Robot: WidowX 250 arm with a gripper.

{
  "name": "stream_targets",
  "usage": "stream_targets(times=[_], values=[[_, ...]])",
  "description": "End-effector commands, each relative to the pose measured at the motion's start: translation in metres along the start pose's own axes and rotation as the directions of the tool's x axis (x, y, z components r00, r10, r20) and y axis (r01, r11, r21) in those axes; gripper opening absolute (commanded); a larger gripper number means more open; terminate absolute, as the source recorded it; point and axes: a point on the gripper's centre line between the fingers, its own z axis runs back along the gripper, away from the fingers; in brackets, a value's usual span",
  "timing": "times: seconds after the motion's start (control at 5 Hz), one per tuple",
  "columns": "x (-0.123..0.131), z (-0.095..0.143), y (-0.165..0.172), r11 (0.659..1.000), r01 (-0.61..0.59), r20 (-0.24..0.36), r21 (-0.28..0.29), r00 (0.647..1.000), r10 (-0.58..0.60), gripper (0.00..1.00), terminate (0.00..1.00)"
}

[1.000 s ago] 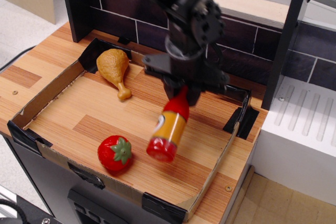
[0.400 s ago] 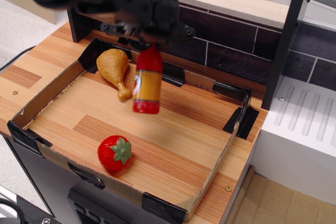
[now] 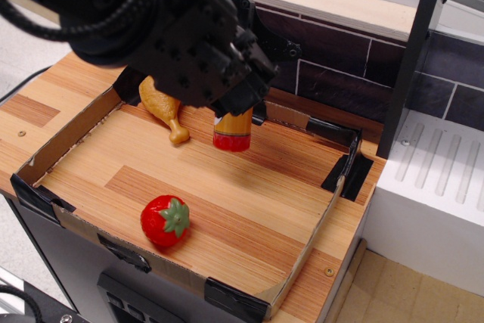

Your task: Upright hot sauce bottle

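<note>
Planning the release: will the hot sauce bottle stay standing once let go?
The hot sauce bottle, upright under the gripper, looks tall over a narrow base, so probably tippy. Its glossy plastic likely slides easily. If toppled, its round body would probably roll.

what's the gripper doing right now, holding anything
Gripper: shut on the hot sauce bottle, gripped by its upper part, base down near the tray floor. The jaws themselves are hidden behind the arm's body.
</note>
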Motion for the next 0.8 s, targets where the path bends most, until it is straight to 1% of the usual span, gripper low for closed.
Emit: stream_targets(times=[0.0, 0.2, 0.4, 0.6], values=[[-0.004, 0.004, -0.006, 1.000, -0.022, 0.217, -0.002, 0.976, 0.022, 0.00, 0.00], [-0.011, 0.004, -0.011, 0.999, -0.049, 0.300, -0.014, 0.953, 0.051, 0.00, 0.00], [-0.019, 0.005, -0.018, 0.999, -0.045, 0.360, -0.022, 0.932, 0.050, 0.00, 0.00], [-0.025, 0.007, -0.020, 0.996, -0.073, 0.380, -0.043, 0.921, 0.084, 0.00, 0.00]])
